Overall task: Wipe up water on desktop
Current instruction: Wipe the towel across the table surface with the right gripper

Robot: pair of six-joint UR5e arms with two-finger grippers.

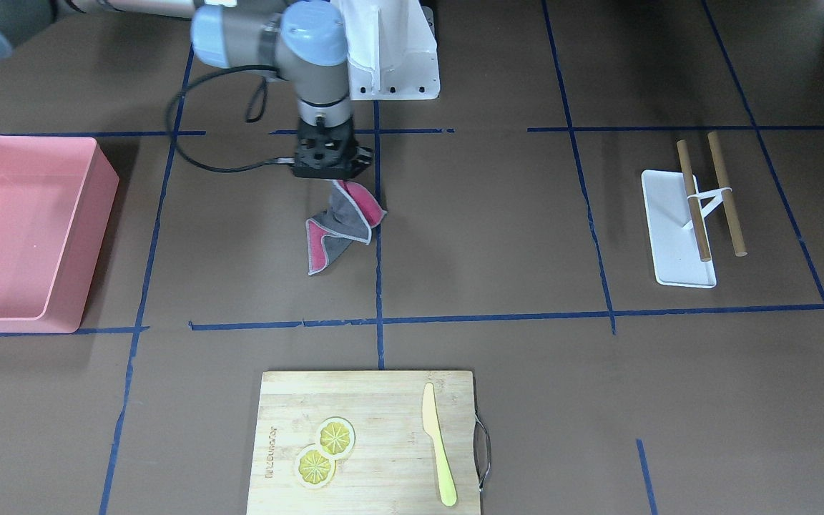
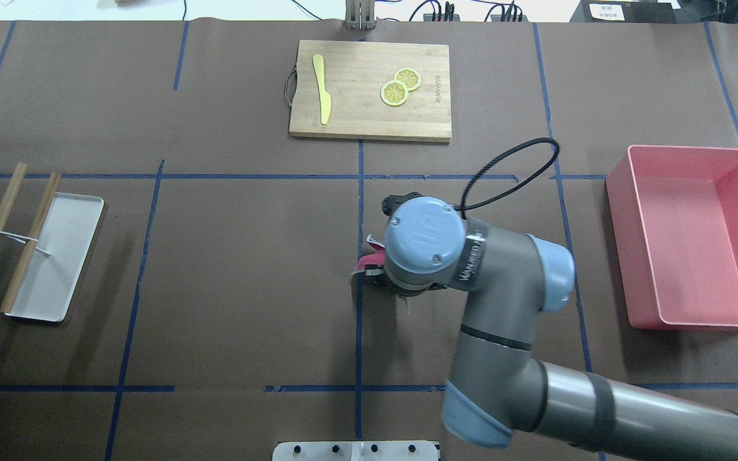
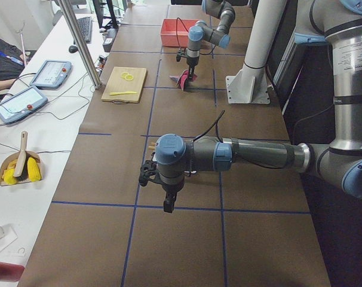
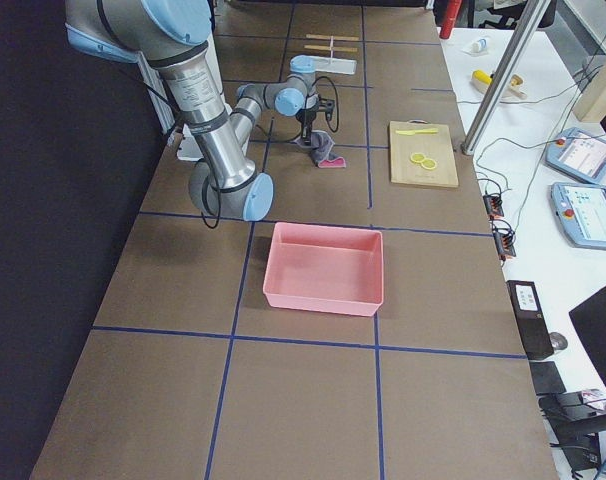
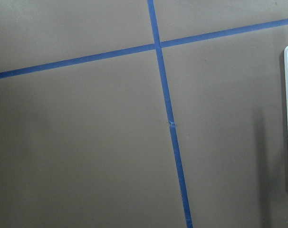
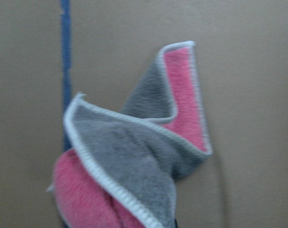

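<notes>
The desktop (image 1: 498, 236) is a dark-brown surface with blue tape lines; I see no water on it. My right gripper (image 1: 333, 175) points down near the middle of the table and is shut on a pink-and-grey cloth (image 1: 344, 222). The cloth hangs folded below it, beside a blue tape line, and also shows in the right wrist view (image 6: 134, 156) and the overhead view (image 2: 369, 259). I cannot tell whether its lower end touches the desktop. My left gripper (image 3: 168, 206) shows only in the exterior left view, high over bare desktop; I cannot tell if it is open or shut.
A pink bin (image 1: 18, 229) stands on my right side. A wooden cutting board (image 1: 376, 436) with lemon slices (image 1: 322, 454) and a yellow knife (image 1: 439, 454) lies at the far edge. A white tray (image 1: 673, 236) with two wooden sticks (image 1: 727, 193) lies on my left.
</notes>
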